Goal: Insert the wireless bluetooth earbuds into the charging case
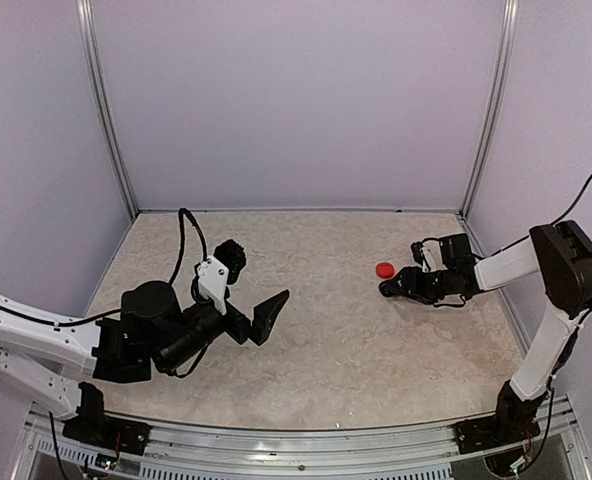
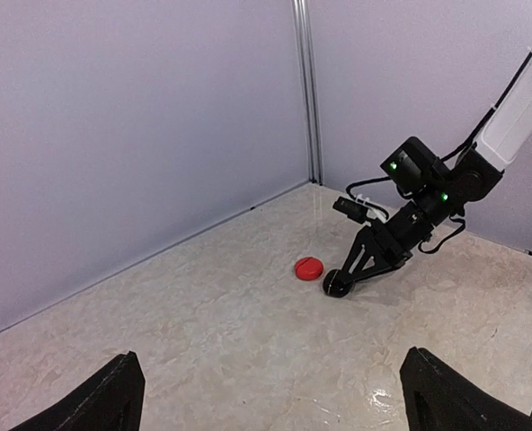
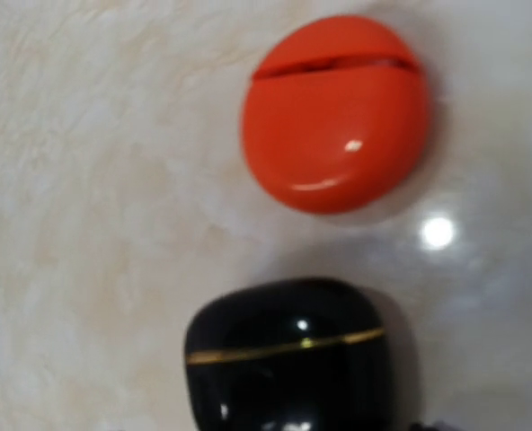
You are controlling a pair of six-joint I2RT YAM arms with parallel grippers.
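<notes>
Two charging cases lie on the table (image 1: 326, 350) on the right side, just beside each other: 1 red case (image 3: 336, 112) and 1 black case (image 3: 288, 359) with a gold seam line. Both look closed. No earbuds show in any view, so the count is 0 visible (prob. inside the cases or out of sight).

The right gripper (image 1: 391, 288) is low at the black case. Its jaws are apart, but I cannot tell whether they are pinching the case, as the wrist view doesn't show the fingers. The left gripper (image 2: 279, 404) hangs well apart from both cases, jaws spread wide, holding nothing.

Handling, as a guess: the cases are hard glossy pebbles, light and slick, and likely to skid on the smooth top. Best to pinch across the body below the seam, leaving the lid free. Buds would need a v. gentle fingertip pinch on the stem.
</notes>
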